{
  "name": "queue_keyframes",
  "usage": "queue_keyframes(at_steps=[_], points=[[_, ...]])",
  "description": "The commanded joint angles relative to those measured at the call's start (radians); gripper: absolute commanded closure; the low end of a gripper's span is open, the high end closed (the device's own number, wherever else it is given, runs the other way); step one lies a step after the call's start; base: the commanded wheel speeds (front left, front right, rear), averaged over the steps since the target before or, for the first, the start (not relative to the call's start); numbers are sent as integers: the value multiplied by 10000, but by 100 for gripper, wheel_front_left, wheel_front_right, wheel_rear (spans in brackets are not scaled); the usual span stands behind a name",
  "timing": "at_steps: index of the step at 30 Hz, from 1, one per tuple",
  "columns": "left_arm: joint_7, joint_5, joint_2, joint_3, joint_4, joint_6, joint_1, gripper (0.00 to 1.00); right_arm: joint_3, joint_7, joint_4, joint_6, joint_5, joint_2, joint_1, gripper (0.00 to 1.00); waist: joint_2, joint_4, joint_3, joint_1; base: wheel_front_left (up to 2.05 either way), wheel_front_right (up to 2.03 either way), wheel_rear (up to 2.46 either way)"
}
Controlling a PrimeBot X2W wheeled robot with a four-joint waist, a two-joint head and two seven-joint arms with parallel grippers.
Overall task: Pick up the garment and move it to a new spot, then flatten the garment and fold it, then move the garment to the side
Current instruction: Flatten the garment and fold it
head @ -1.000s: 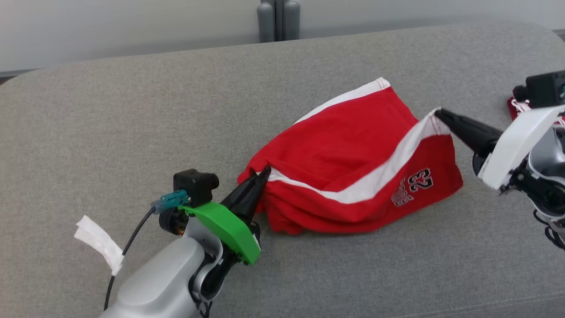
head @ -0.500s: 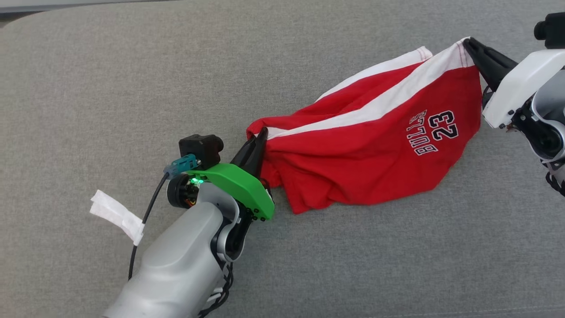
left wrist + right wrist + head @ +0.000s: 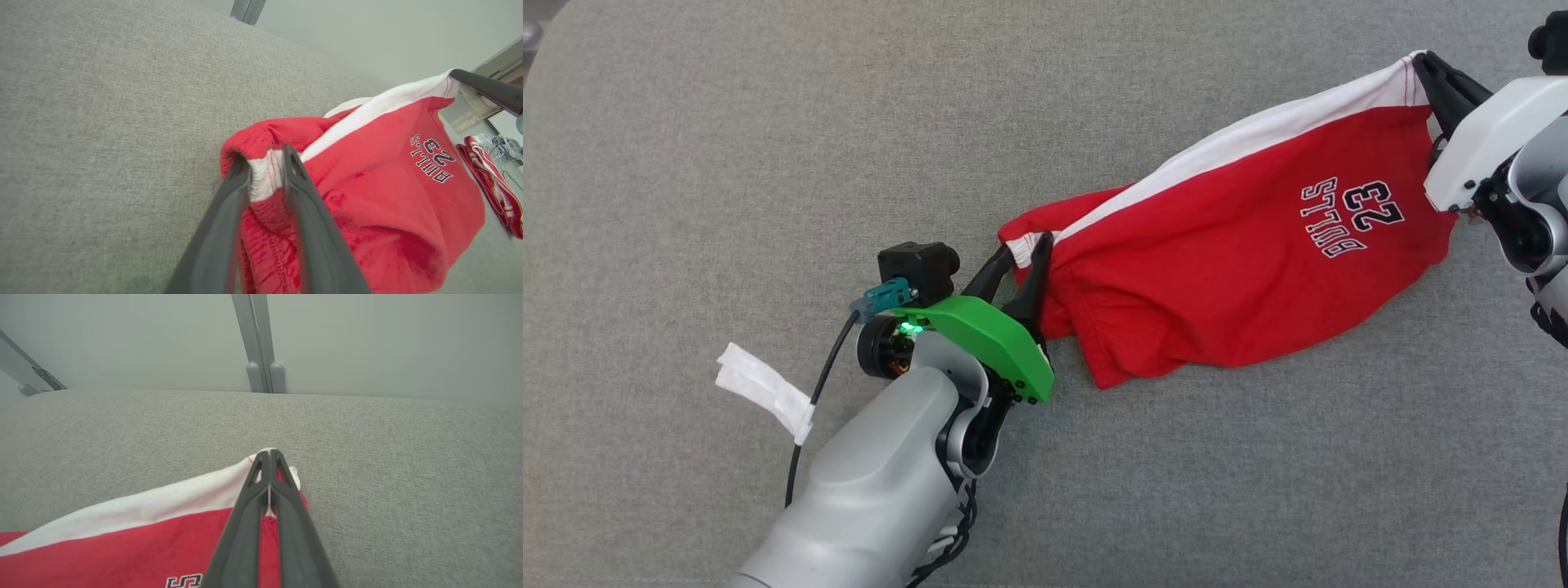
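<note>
Print on the red garment [image 3: 1217, 278]
It reads "BULLS" with the number 23 beside it, in dark, white-edged characters.

We see red garment [image 3: 1217, 269], white stripe, "BULLS 23" print up; stretched across grey surface [image 3: 727, 163], left end bunched, right corner lifted.

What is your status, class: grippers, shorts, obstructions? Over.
Left gripper open, white hem between its fingers. Right gripper shut on red Bulls shorts, far corner; cloth stretched over grey cushion. Second red garment lies apart.
</note>
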State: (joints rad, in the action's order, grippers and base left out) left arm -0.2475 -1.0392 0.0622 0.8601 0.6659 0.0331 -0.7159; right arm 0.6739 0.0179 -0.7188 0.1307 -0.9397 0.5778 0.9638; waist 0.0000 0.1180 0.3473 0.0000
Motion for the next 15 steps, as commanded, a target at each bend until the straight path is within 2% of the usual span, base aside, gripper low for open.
queue_keyframes(at_steps=[1,9,15], points=[[-13,-33,-22,29,38,-81,-184,0,46,-88,-154,-2,-71,-60,114,0,0,4,-10,0,0,0,0],[-67,-108,-24,228,43,-413,53,0,399,-286,-535,-3,-325,-195,57,0,0,-8,-367,0,0,0,0],[-108,143,478,290,-298,-526,720,0,607,44,-380,-2,-1029,-62,-375,0,0,-35,-935,0,0,0,0]])
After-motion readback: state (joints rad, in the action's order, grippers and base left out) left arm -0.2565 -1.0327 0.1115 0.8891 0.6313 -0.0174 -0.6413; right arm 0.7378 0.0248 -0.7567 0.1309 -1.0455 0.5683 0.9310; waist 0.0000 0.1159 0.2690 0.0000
